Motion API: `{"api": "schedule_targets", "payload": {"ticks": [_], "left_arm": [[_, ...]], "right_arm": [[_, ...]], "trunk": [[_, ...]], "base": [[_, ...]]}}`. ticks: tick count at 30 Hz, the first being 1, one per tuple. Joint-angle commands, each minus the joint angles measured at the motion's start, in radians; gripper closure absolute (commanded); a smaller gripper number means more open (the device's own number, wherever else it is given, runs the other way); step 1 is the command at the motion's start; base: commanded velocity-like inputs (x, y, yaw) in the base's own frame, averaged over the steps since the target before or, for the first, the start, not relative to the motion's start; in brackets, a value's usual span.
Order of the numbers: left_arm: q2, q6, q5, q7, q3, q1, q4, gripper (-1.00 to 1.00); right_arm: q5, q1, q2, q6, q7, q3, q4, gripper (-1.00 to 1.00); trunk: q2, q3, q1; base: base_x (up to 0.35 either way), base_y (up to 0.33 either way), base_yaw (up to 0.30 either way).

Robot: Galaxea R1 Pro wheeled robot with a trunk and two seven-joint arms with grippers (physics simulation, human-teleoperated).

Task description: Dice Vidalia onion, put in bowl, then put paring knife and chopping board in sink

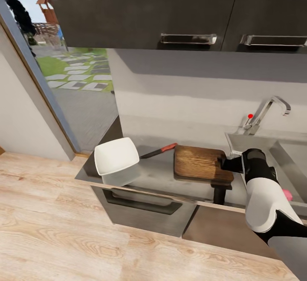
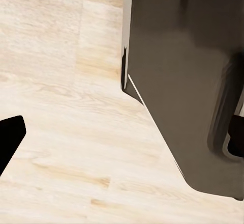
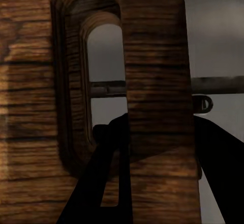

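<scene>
One pincer, my right (image 1: 226, 164), is clamped on the board (image 1: 198, 162) at its handle-slot end, one finger in the slot (image 3: 104, 76) and the other past the board's outer edge in the wrist view. I hold the board raised a little above the tabletop (image 1: 157, 174), just beside the sink (image 1: 256, 142). Bowl (image 1: 116, 156) sits white at the tabletop's far left; knife (image 1: 158, 150) lies between bowl and board. The pinkish onion is in the sink, partly hidden by my right arm; I cannot tell whether dicing is done. By my judgement, board and knife have yet to reach the sink. My left pincer's state I cannot tell.
</scene>
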Motion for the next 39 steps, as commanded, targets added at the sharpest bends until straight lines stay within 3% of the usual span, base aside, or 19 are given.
{"api": "schedule_targets", "payload": {"ticks": [1, 39], "left_arm": [[0.0, -0.002, 0.01, -0.001, -0.006, 0.0, -0.001, -1.0], [0.0, -0.002, 0.01, -0.001, -0.007, 0.0, 0.001, -1.0]], "right_arm": [[0.009, -0.001, 0.001, 0.002, 0.01, -0.004, -0.001, 1.0], [0.011, -0.001, 0.001, 0.002, -0.018, -0.004, 0.039, 1.0]], "trunk": [[-0.002, -0.002, 0.001], [-0.002, -0.005, 0.001]], "base": [[0.0, 0.0, 0.0], [0.0, 0.0, 0.0]]}}
